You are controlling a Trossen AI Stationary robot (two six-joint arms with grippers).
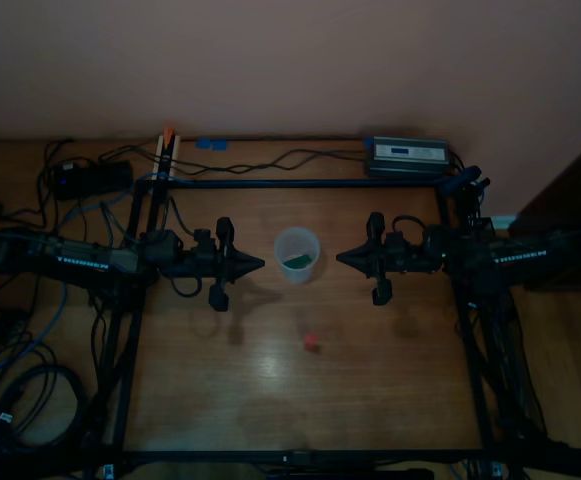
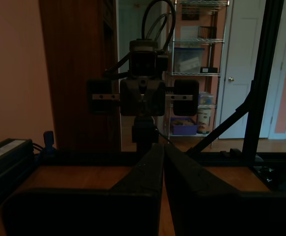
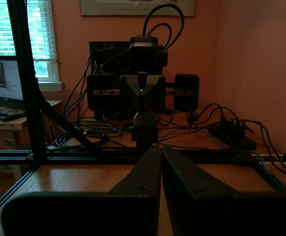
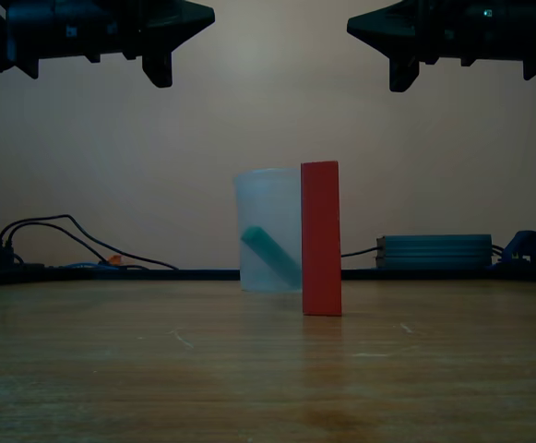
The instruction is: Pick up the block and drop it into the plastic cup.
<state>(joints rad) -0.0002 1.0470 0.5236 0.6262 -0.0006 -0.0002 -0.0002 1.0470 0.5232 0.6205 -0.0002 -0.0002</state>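
The translucent plastic cup stands upright mid-table with a dark green piece lying inside it. Nearer the front edge, the red block stands alone on the wood. In the exterior view the block is upright in front of the cup. My left gripper and right gripper hover on either side of the cup, tips pointing at each other, both shut and holding nothing. Each wrist view shows only the opposite arm past closed fingers; cup and block are hidden there.
A black frame borders the table. A grey power supply sits at the back right in the top view, with cables and a power strip at the back left. Bare wood surrounds the block.
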